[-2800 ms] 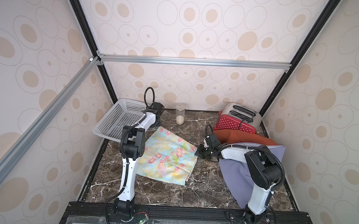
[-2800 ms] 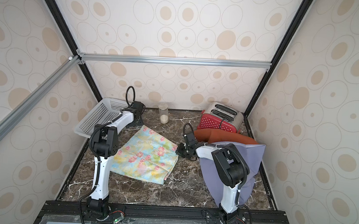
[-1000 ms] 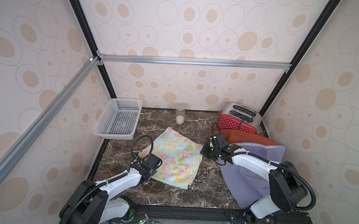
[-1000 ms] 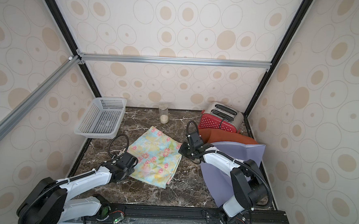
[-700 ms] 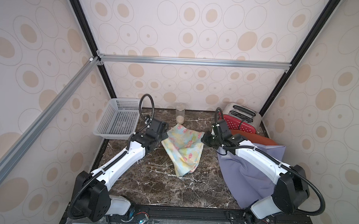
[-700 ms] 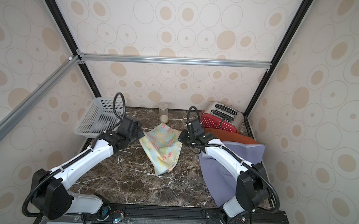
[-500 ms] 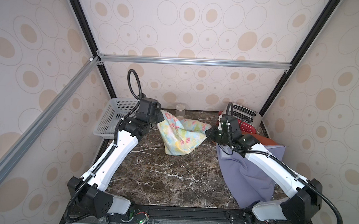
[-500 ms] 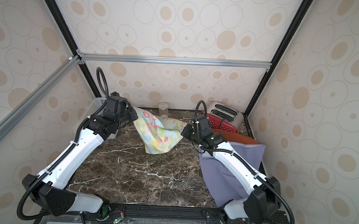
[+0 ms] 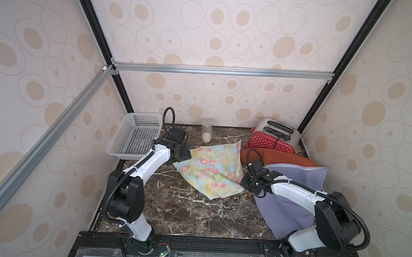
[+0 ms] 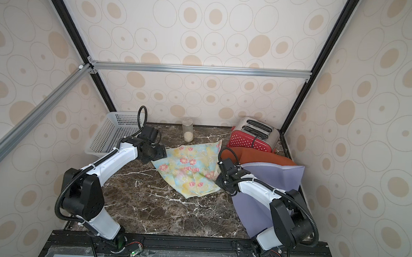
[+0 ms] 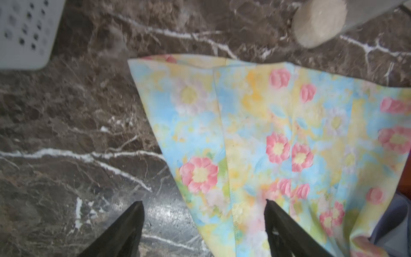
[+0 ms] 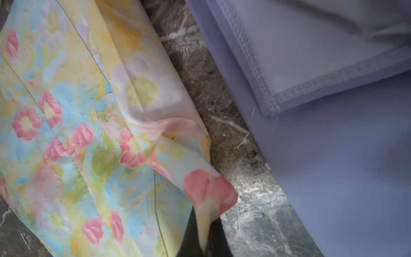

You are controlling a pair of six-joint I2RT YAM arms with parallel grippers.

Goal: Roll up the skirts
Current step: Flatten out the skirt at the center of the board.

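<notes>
The floral skirt (image 9: 212, 169) (image 10: 188, 171) lies spread flat on the marble table, folded along creases. My left gripper (image 9: 183, 155) (image 11: 203, 202) hovers open at its back-left corner, and the skirt's edge (image 11: 278, 133) lies between the two fingers, which are apart from it. My right gripper (image 9: 242, 181) (image 12: 203, 242) is shut on the skirt's right corner (image 12: 209, 191), which is pulled up into a peak. The lavender skirt (image 9: 301, 177) (image 12: 344, 166) lies at the right under the right arm. The rust-orange skirt (image 9: 281, 158) (image 10: 259, 157) lies behind it.
A white perforated basket (image 9: 137, 135) (image 11: 22, 33) stands at the back left. A glass jar (image 9: 206, 134) (image 11: 320, 20) stands at the back middle. A red toaster (image 9: 272, 137) sits in the back right corner, close to the orange skirt.
The floral skirt hung in the air between both grippers; now it lies spread on the table. Both arms have come down, and my left gripper has opened and let go.
</notes>
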